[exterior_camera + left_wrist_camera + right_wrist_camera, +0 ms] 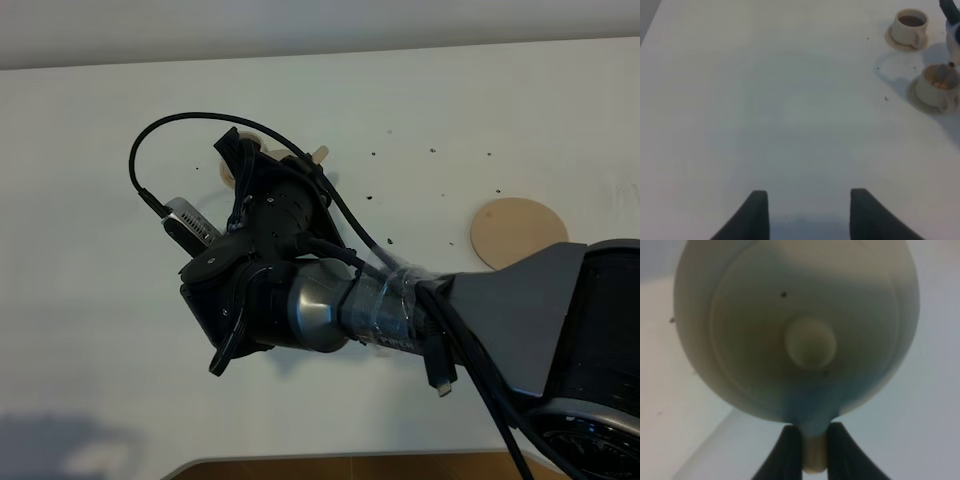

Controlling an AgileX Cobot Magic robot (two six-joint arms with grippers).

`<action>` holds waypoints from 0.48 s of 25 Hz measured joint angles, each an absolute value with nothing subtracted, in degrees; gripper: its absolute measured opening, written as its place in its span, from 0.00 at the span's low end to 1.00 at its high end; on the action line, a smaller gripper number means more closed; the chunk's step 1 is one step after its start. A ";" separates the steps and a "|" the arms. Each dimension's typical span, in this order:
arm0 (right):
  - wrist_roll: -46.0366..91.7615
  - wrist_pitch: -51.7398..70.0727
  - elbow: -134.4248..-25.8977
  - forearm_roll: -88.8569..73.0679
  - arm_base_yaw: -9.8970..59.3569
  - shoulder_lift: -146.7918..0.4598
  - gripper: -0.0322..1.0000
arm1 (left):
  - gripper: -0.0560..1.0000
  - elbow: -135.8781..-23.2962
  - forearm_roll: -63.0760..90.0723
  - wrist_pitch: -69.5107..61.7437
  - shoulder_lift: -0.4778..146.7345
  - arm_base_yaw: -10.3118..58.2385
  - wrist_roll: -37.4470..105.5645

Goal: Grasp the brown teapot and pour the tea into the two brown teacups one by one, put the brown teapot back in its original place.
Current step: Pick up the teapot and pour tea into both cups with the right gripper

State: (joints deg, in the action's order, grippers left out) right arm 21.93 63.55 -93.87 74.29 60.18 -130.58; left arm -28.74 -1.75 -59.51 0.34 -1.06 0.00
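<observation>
Your right gripper (814, 435) has its jaws clamped on the small handle of the brown teapot (790, 300), whose knobbed lid faces the wrist camera. Seen from above, that arm reaches left of centre and hides the pot, well apart from the round coaster (518, 232). One teacup (910, 29), dark inside, stands near the other teacup (935, 89) on the white tabletop (765, 100). Your left gripper (810, 215) hovers with jaws apart, holding nothing.
</observation>
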 joint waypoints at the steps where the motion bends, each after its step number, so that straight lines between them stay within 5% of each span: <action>1: 22.15 63.55 -93.87 74.57 60.18 -130.58 0.16 | 0.42 -28.74 -1.75 -59.51 0.34 -1.06 0.00; 12: 24.36 63.49 -93.87 77.12 60.18 -130.58 0.15 | 0.42 -28.74 -1.75 -59.51 0.34 -1.06 0.00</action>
